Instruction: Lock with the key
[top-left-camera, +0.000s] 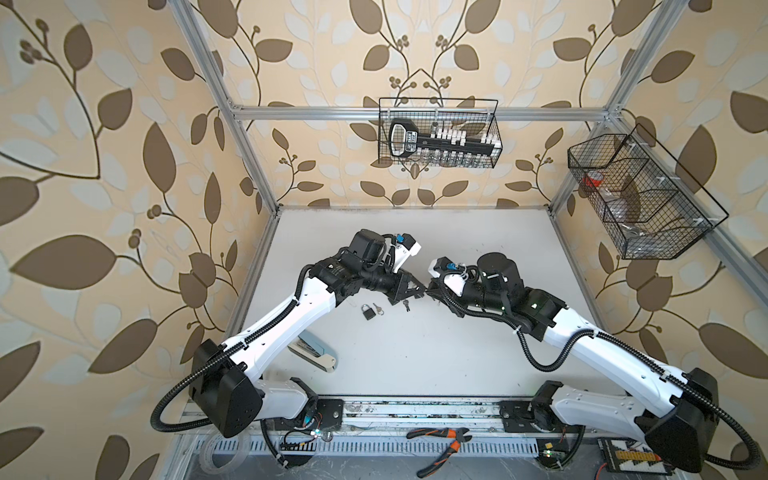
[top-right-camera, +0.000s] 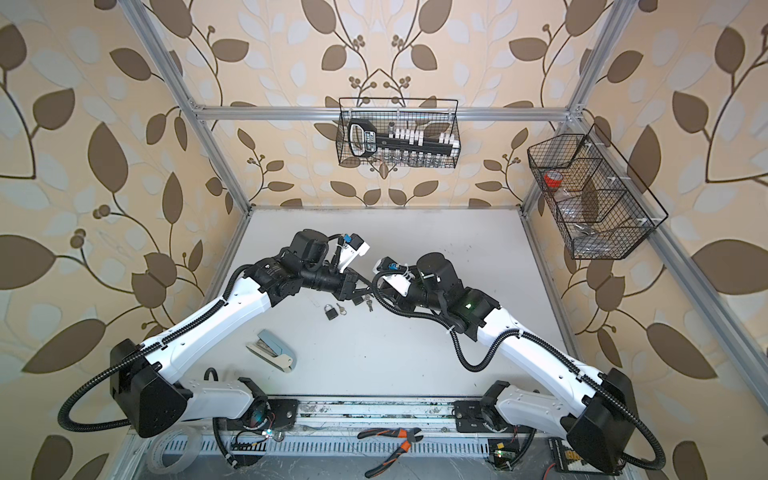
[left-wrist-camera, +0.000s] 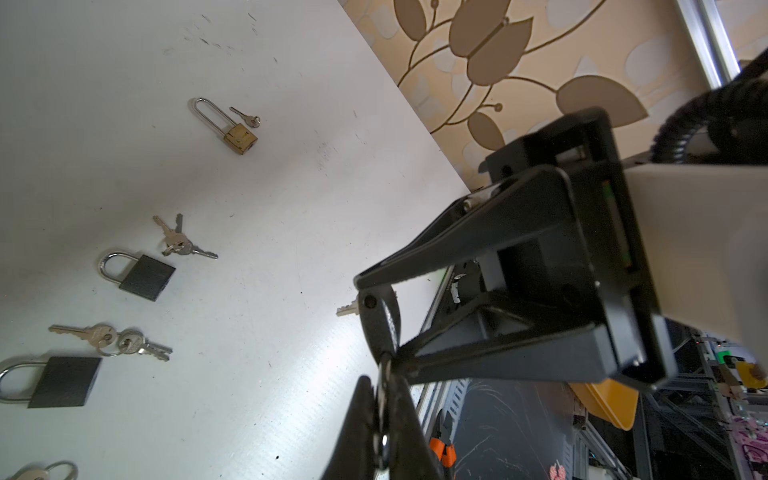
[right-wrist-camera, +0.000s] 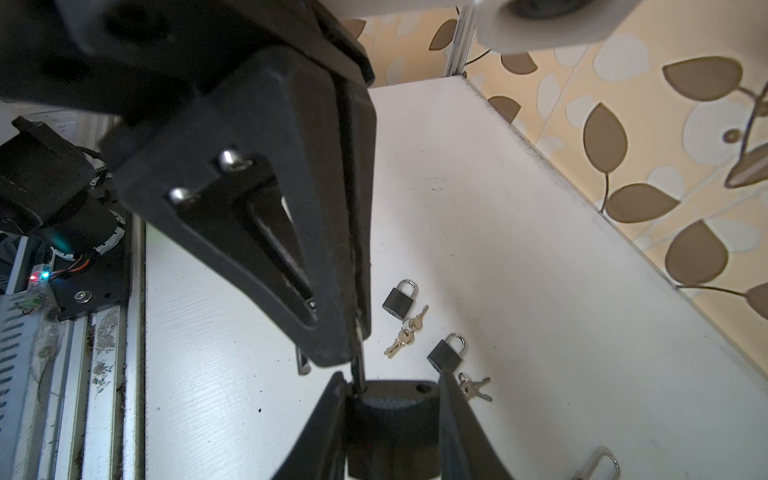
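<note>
My right gripper (right-wrist-camera: 390, 378) is shut on the body of a black padlock (right-wrist-camera: 390, 411), held above the white table (top-left-camera: 415, 353). The padlock's silver shackle (right-wrist-camera: 358, 370) stands swung open, one leg in the body. My left gripper (left-wrist-camera: 384, 382) is shut on that shackle, tip to tip with the right gripper (top-left-camera: 432, 291) in both top views. In the left wrist view the padlock (left-wrist-camera: 376, 320) sits between the right fingers, and a key (left-wrist-camera: 347, 309) sticks out beside it. Keys (top-left-camera: 406, 306) hang under the two grippers.
More padlocks lie on the table: a brass long-shackled one (left-wrist-camera: 239, 133) and black ones (left-wrist-camera: 141, 274) (left-wrist-camera: 54, 380), each with keys (left-wrist-camera: 178, 243) beside it. A stapler (top-left-camera: 316, 355) lies by the left arm. Pliers (top-left-camera: 440, 440) rest on the front rail. Wire baskets (top-left-camera: 440, 133) hang on the walls.
</note>
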